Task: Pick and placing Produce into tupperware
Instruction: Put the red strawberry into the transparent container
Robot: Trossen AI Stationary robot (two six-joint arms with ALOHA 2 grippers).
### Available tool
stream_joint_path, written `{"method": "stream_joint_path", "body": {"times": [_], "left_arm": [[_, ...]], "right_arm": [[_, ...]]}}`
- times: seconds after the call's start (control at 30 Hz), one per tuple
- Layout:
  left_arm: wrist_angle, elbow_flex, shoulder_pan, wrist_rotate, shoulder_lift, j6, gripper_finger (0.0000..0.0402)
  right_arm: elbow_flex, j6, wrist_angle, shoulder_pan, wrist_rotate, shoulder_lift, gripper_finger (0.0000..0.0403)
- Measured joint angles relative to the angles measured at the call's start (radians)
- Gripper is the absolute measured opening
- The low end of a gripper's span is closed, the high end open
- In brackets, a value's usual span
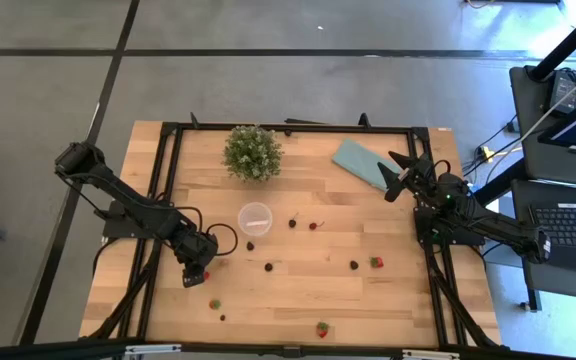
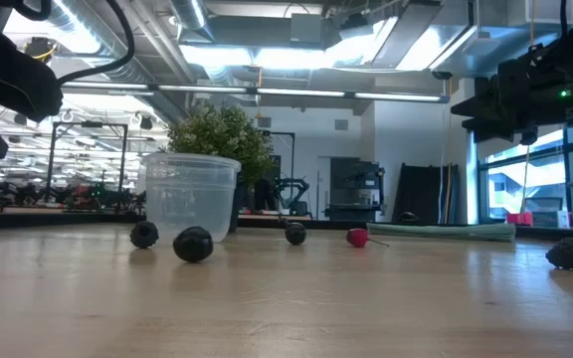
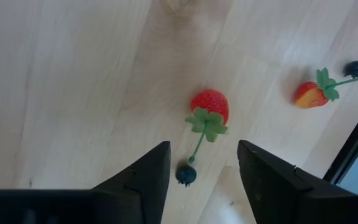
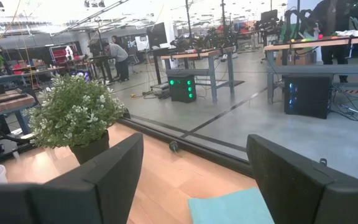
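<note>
From the high view, I judge the job barely begun: the small round clear plastic cup (image 1: pixel 255 218) looks empty at mid-table, and the tiny red strawberries and dark berries lie scattered on the wood around it, such as a red strawberry (image 1: pixel 376 262) to the right and a dark berry (image 1: pixel 251 245) just near of the cup. My left gripper (image 1: pixel 197 272) hangs near-left of the cup, close to a red berry (image 1: pixel 206 276). My right gripper (image 1: pixel 404 172) waits at the far right over the flat teal cloth (image 1: pixel 360 163), well apart from the bushy green potted plant (image 1: pixel 252 152).

In the low view, the cup (image 2: pixel 190 197) stands upright with nothing visible inside; dark berries (image 2: pixel 193 244) sit beside it.

The left wrist view shows my fingers (image 3: pixel 142 180) partly open, holding nothing, with a green-topped red strawberry (image 3: pixel 209 111) just ahead of them.

The right wrist view shows wide-parted fingers (image 4: pixel 101 177), also empty, facing the plant (image 4: pixel 76 116).
</note>
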Motion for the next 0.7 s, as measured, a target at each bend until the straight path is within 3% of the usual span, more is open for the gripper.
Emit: {"method": "stream_joint_path", "body": {"times": [0.7], "left_arm": [[-0.005,0.000,0.000,0.021,0.035,-0.009,0.0155]], "right_arm": [[0.000,0.001,0.000,0.000,0.000,0.000,0.0288]]}}
